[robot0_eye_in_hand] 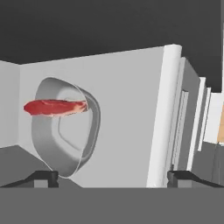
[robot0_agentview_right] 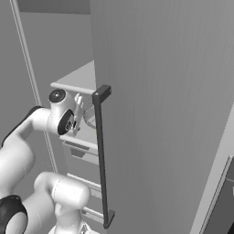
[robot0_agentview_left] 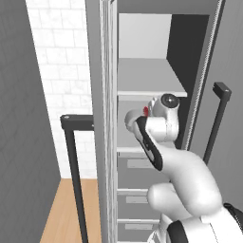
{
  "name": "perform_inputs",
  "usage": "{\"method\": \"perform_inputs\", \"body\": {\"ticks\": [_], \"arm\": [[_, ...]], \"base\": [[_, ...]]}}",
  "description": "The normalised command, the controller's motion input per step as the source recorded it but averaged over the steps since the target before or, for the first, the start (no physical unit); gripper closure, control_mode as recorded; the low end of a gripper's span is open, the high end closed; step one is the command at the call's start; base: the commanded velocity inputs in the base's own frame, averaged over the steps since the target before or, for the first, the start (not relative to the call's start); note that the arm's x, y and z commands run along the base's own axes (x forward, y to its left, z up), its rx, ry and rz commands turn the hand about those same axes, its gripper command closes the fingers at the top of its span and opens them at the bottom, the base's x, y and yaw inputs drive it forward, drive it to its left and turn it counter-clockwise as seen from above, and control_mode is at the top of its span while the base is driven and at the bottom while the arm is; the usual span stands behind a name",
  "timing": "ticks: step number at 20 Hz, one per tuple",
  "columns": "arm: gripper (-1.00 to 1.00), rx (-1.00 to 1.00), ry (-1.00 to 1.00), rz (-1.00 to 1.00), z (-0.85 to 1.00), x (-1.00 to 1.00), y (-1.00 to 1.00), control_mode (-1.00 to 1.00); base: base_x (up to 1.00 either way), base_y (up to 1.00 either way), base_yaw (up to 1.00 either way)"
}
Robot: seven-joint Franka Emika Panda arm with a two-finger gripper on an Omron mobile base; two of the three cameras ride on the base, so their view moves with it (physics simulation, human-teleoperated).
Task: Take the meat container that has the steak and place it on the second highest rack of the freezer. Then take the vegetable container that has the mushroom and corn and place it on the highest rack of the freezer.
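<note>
My gripper [robot0_eye_in_hand: 112, 178] stands wide apart, holding nothing. The container [robot0_eye_in_hand: 65, 127] with steak [robot0_eye_in_hand: 54, 107] sits ahead, toward one tip; its near rim is cut off there.

- Arm [robot0_agentview_left: 182, 175] bends up from the base, forearm reaching forward, wrist level.
- Gripper [robot0_eye_in_hand: 113, 177] spread wide, fingertips [robot0_eye_in_hand: 43, 177] well apart, holding nothing.

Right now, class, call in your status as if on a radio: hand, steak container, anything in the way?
Hand open, holding nothing. Steak container on a freezer shelf, steak inside, apart from the fingertips. Nothing between hand and container.
</note>
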Motion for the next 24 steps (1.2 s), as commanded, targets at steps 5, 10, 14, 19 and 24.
{"method": "perform_inputs", "body": {"ticks": [5,10,14,19,24], "arm": [[-1.00,0.00,0.18,0.00,0.32,-0.46,0.00,-1.00],[-1.00,0.00,0.13,0.00,0.26,-0.67,0.00,-1.00],[-1.00,0.00,0.01,0.00,0.15,-0.81,0.00,-1.00],[-1.00,0.00,0.00,0.00,0.35,-0.66,0.01,-1.00],[-1.00,0.00,0.00,0.00,0.61,-0.18,0.00,-1.00]], "base": [[0.00,0.00,0.00],[0.00,0.00,0.00],[0.00,0.00,0.00],[0.00,0.00,0.00],[0.00,0.00,0.00]]}}
